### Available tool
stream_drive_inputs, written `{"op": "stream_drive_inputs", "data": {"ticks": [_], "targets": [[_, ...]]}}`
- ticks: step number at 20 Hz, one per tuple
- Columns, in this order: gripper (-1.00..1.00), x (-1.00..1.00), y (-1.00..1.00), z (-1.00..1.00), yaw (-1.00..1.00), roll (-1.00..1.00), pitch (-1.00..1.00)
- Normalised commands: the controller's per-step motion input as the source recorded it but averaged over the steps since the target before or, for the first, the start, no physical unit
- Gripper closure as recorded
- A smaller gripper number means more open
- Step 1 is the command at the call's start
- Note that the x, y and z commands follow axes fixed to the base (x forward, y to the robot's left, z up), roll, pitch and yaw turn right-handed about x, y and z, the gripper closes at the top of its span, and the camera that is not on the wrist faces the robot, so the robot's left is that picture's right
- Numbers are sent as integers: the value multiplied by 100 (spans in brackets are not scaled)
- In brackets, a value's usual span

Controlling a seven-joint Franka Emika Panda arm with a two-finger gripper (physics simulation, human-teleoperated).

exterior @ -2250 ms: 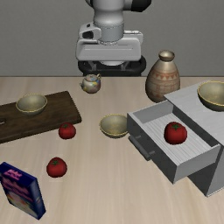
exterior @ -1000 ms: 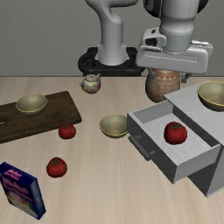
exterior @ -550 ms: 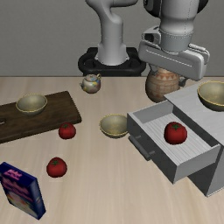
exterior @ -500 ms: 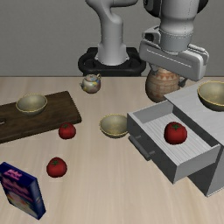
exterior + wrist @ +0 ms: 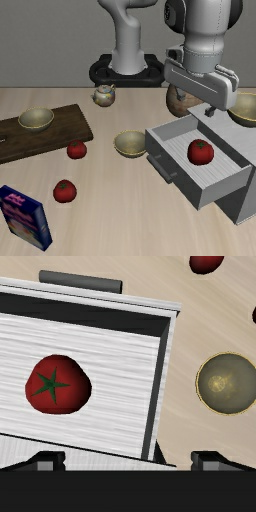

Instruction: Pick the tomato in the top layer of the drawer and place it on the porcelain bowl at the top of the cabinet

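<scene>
Tomato (image 5: 201, 152), round and red with a dark green star-shaped calyx, lies in the open top drawer (image 5: 228, 168) at the exterior view's right. The arm bends forward from its base, and the gripper (image 5: 209, 110) hangs tilted above the drawer's back. Its fingers (image 5: 45, 460) stand wide apart, holding nothing.

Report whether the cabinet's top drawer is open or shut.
Open: the drawer is pulled out from the cabinet, its floor exposed with the tomato lying inside.
</scene>
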Motion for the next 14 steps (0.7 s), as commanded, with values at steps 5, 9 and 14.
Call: {"op": "stream_drive_inputs", "data": {"ticks": [5, 9, 14], "targets": [[-100, 100, 0, 0, 0, 0, 0], [-100, 25, 25, -50, 0, 0, 0], [-100, 0, 0, -100, 0, 0, 0]]}}
